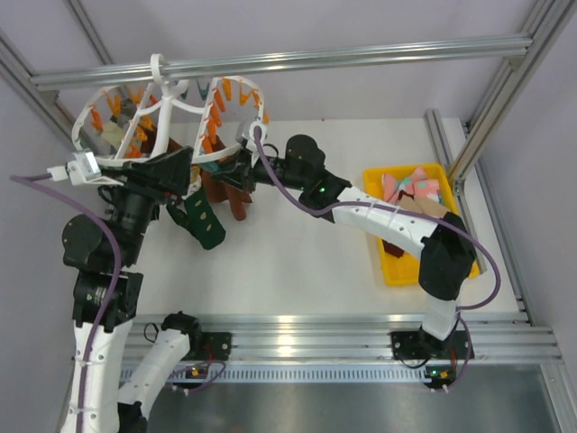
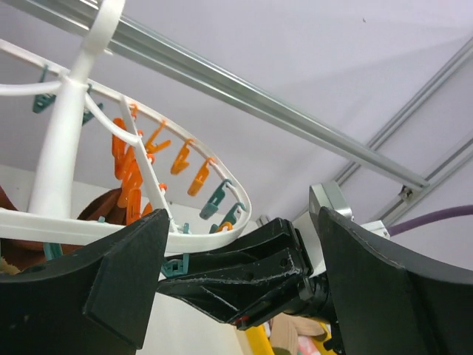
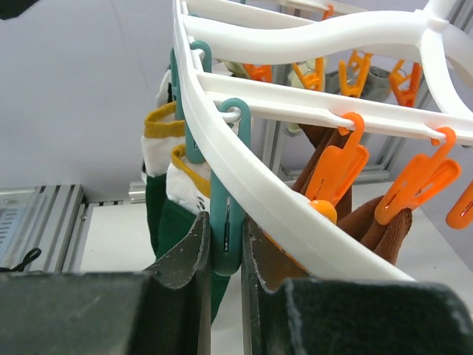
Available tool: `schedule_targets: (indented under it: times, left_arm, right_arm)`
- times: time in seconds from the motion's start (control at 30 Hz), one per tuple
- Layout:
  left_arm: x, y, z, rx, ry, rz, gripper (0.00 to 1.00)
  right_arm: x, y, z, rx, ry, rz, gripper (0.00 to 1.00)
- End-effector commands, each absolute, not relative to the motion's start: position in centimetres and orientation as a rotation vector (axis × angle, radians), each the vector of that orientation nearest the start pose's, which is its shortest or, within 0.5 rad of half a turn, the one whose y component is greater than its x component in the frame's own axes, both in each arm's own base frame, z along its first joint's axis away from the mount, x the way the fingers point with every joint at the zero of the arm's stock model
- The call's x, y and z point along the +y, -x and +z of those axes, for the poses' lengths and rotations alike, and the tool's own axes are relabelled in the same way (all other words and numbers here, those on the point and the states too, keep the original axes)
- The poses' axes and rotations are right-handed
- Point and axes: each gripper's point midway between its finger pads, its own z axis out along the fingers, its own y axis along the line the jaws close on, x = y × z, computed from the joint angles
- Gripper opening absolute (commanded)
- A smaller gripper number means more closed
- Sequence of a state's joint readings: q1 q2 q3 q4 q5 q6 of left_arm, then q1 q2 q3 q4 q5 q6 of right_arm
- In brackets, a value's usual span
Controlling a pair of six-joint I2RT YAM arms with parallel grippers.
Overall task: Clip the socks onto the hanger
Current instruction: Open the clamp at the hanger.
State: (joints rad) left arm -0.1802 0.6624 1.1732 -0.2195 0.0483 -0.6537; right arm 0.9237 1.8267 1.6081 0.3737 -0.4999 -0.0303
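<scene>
From my station, the hanger (image 3: 310, 41) hangs by its hook from the aluminium rail (image 1: 361, 54) above the far left corner of the table (image 1: 297, 262), its white ring tilted; orange clips (image 3: 340, 170) and teal ones dangle all round it. The right gripper (image 3: 225, 248) reaches across from the right side to the near rim of the ring; its fingers (image 3: 185, 255) are pressed against both sides of a teal clip (image 3: 226, 214), pinching it just under the rim. A dark green sock (image 1: 206, 224) with a white and mustard cuff hangs from the ring just left of that clip; a maroon sock (image 1: 236, 197) hangs beside it, behind the orange clips in the right wrist view. The left gripper (image 2: 240, 244) sits under the near left part of the ring, pointing up at it; its fingers (image 2: 111, 288) stand wide apart with nothing held between them, and the right gripper shows beyond the gap. Towards the right edge of the table lies a yellow tray (image 1: 388, 271); in it I see pink and mint socks (image 1: 410, 185) at the far end and a beige sock (image 1: 428, 207) just nearer, partly under the right arm.
</scene>
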Motion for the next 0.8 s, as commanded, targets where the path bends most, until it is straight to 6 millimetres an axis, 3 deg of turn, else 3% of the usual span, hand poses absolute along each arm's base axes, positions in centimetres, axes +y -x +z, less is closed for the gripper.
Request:
schedule_targets:
  times: [0.0, 0.3, 0.43, 0.6, 0.77]
  left_arm:
    - [-6.4, -22.7, 50.1, 1.246, 0.321, -0.725, 0.87]
    - [-4.1, -22.0, 49.8, 1.23, 0.419, -0.647, 0.9]
    - [-3.6, -22.2, 47.6, 1.284, 0.433, -0.593, 0.83]
    - [-3.1, -22.2, 44.4, 1.379, 0.424, -0.51, 0.78]
    - [-4.7, -22.0, 41.8, 1.482, 0.382, -0.568, 0.79]
  right_arm:
    - [51.9, -25.1, 41.2, 0.958, 1.069, 1.078, 0.0]
    - [55.7, -22.7, 41.9, 0.948, 1.029, 1.076, 0.0]
    - [56.7, -22.1, 41.6, 0.96, 1.01, 1.064, 0.0]
    - [56.3, -22.3, 41.0, 1.004, 0.987, 1.064, 0.0]
    - [55.4, -21.2, 41.0, 0.984, 1.014, 1.096, 0.0]
